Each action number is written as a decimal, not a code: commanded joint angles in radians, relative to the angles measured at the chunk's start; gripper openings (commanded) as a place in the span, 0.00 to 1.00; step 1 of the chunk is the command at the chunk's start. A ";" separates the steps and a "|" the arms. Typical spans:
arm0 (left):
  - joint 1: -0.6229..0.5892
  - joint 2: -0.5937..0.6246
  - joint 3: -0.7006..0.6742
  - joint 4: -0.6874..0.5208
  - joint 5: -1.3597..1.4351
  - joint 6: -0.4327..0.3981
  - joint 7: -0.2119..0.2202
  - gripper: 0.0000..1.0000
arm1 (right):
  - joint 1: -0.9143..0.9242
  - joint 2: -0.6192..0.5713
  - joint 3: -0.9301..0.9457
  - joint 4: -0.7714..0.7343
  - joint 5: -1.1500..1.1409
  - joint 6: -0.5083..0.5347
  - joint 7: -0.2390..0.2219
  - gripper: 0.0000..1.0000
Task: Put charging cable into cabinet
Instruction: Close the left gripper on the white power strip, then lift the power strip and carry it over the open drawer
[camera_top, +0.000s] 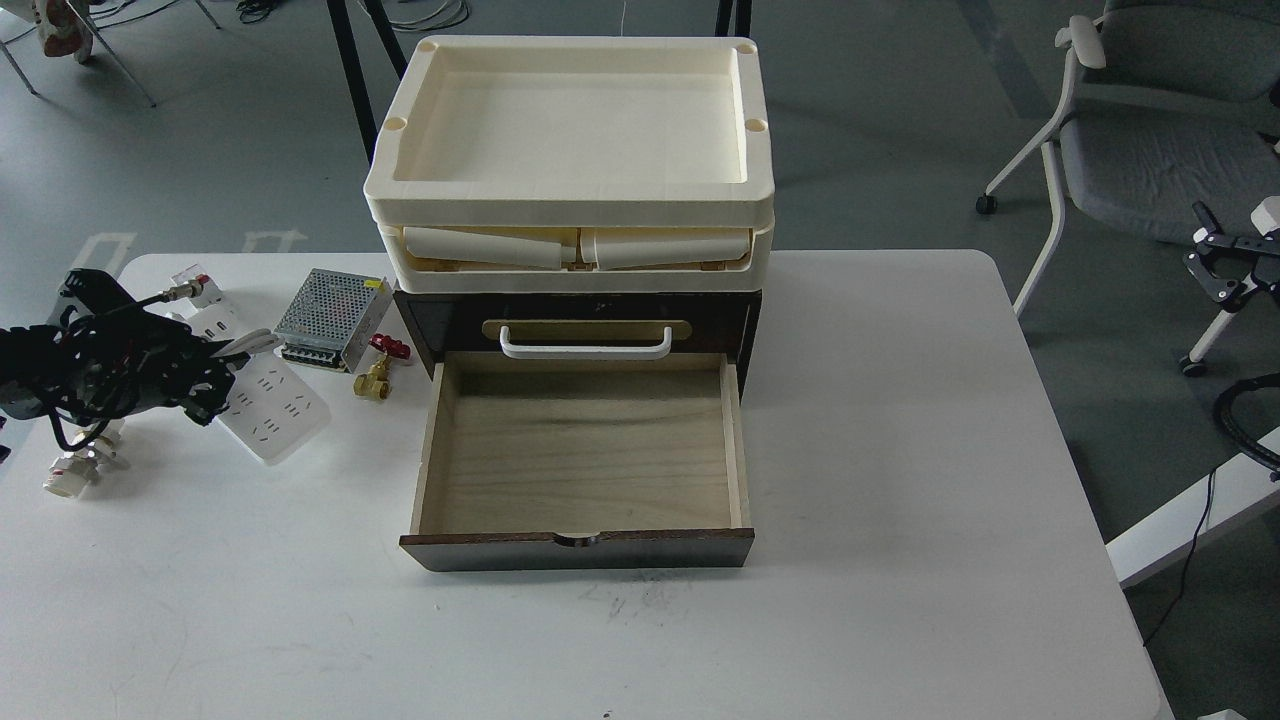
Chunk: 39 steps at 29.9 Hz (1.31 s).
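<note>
Open cabinet beside charging cable

Up near the far-left part of your white table there's a perforated metal power supply box, and just beside its near-right corner sits a little brass valve with a red handle. Over by the left edge you've got a small white plastic fitting. A small white breaker-looking thing with a bit of red on it lies near the far-left corner, hard to make out. Off the table, past the far-right corner, a grey office chair stands on the floor.
</note>
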 joint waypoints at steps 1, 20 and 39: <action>-0.010 0.115 -0.003 -0.102 0.000 -0.004 0.000 0.00 | 0.000 -0.001 0.001 -0.001 0.000 0.000 0.000 1.00; -0.025 0.665 -0.009 -1.102 -0.748 -0.310 0.000 0.00 | 0.000 -0.003 0.002 -0.011 0.000 0.000 0.000 1.00; 0.070 0.111 -0.003 -0.853 -1.145 -0.308 0.000 0.00 | -0.003 -0.015 0.001 -0.043 -0.002 0.000 -0.002 1.00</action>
